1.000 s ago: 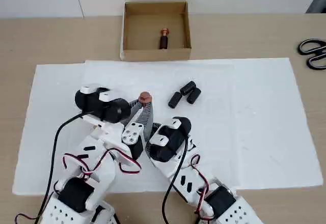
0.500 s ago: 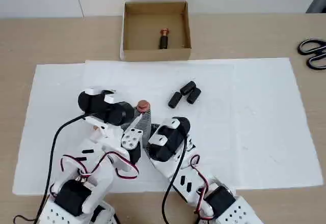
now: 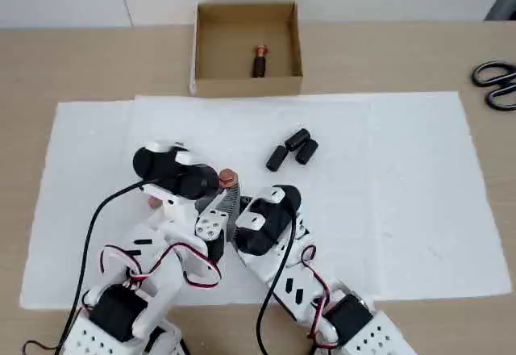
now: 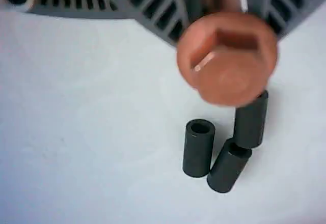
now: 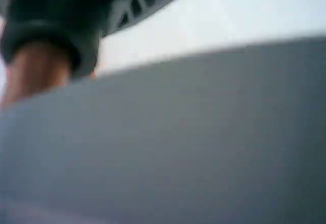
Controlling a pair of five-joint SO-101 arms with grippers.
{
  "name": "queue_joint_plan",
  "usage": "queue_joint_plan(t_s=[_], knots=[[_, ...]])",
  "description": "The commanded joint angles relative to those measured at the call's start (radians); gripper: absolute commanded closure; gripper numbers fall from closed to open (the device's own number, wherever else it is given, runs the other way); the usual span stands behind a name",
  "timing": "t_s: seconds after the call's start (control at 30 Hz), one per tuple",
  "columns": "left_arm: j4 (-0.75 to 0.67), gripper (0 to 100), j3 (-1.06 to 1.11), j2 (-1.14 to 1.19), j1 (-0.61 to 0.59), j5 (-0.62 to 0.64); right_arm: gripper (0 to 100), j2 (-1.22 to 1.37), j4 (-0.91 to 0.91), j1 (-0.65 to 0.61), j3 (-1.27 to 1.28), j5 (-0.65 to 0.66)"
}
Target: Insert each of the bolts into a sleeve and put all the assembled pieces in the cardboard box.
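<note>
**Q:** While you look down from the high view, what does your box hold?

**A:** Your box (image 3: 201,48) stands open-topped on the table (image 3: 81,56), just beyond the white sheet (image 3: 403,194). One assembled piece (image 3: 260,61) lies on its floor near the middle: a dark sleeve with a copper bolt head at the end away from your arms.

**Q:** Where are the loose parts?

**A:** Three sleeves (image 3: 292,149) lie clustered on the sheet, between the box and your arms. In the left wrist view two of them meet end to end at an angle. The third lies just beside them, its bore showing.

**Q:** And the grippers?

**A:** Your left gripper (image 3: 227,194) pinches a bolt (image 4: 227,63) by the shank, with the copper head clear of the fingers. It is above the sheet and near the sleeves. Your right gripper (image 3: 239,208) sits just beside the left. You cannot tell whether it is spread or pressed together. Scissors (image 3: 496,85) lie at the table's right edge, well apart from everything else.
</note>
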Motion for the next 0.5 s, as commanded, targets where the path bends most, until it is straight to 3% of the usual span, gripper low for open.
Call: queue_joint_plan(t_s=[0.0,0.47], knots=[[0.009,100,0.008,0.000,-0.009,-0.015,99.4,-0.025,-0.005,0.001,0.008,-0.003],[0.041,100,0.035,0.000,-0.035,-0.012,99.4,-0.025,-0.005,0.001,0.008,-0.003]])
